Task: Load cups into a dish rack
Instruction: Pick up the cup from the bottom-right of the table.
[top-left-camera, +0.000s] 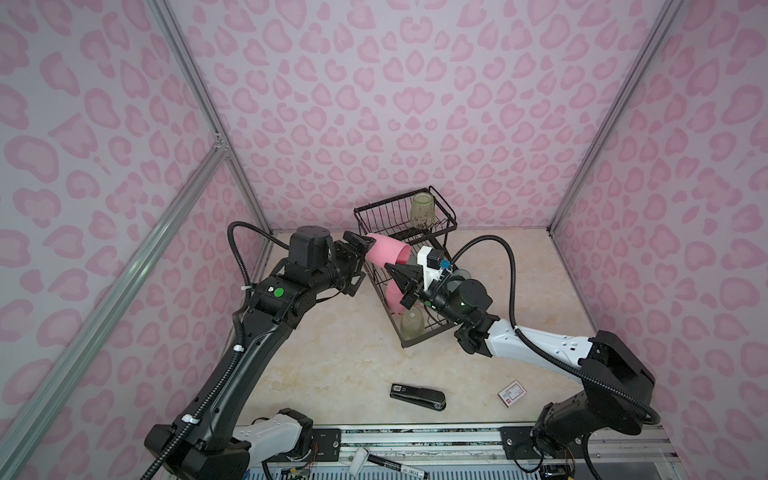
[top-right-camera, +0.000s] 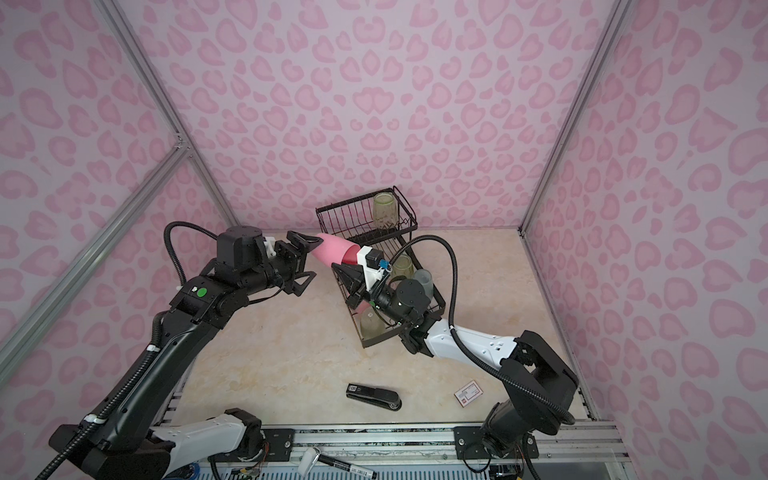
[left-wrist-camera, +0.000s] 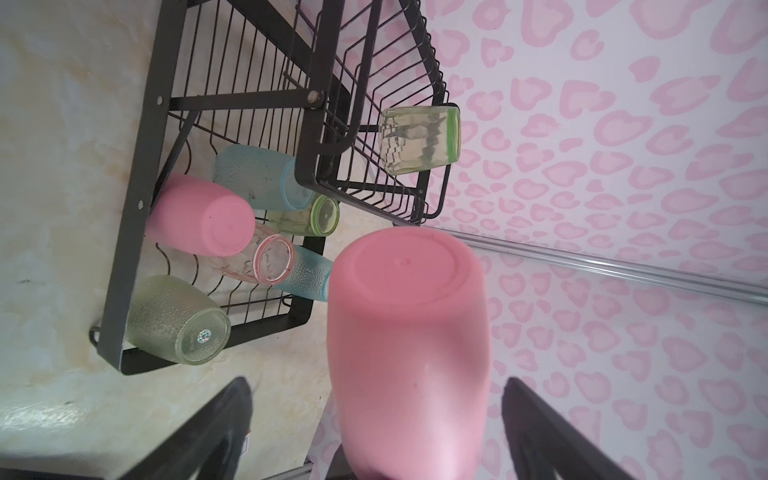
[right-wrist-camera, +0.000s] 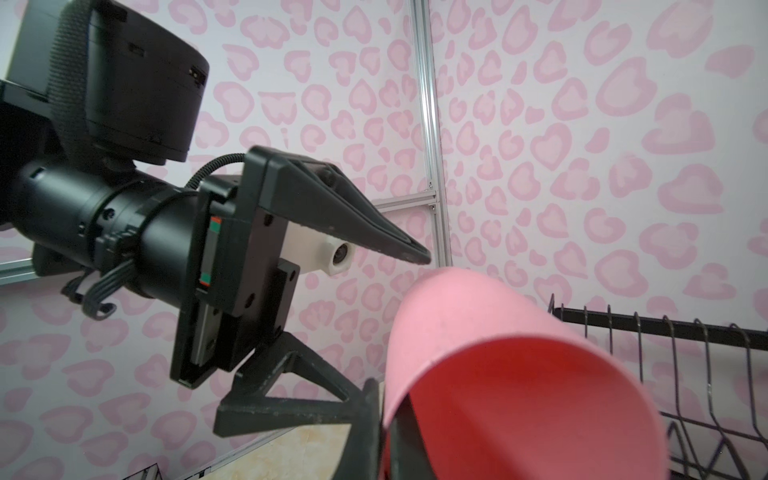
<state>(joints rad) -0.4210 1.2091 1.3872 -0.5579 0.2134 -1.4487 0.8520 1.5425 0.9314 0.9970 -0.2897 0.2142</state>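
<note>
In both top views, locate the opaque pink plastic cup (top-left-camera: 384, 252). It is held in the air on its side, just beside the raised basket of the black wire two-tier dish rack (top-left-camera: 428, 337). The right gripper (top-left-camera: 392, 268) is clamped on the cup's open rim. The left gripper (top-left-camera: 365, 258) is spread wide around its closed end. A black stapler (top-left-camera: 417, 398) lies on the beige marbled table (top-left-camera: 332, 353) (well apart from the rack).

In the left wrist view, note the cup between the two black fingers (left-wrist-camera: 228, 419), with a visible gap on each side. Beyond it, the rack's lower tray holds six other cups (left-wrist-camera: 199, 216). One yellow-green ribbed tumbler (left-wrist-camera: 419, 139) sits in the raised basket.

In the right wrist view, check the rim. One finger (right-wrist-camera: 372, 428) lies outside the wall and its partner lies inside.
</note>
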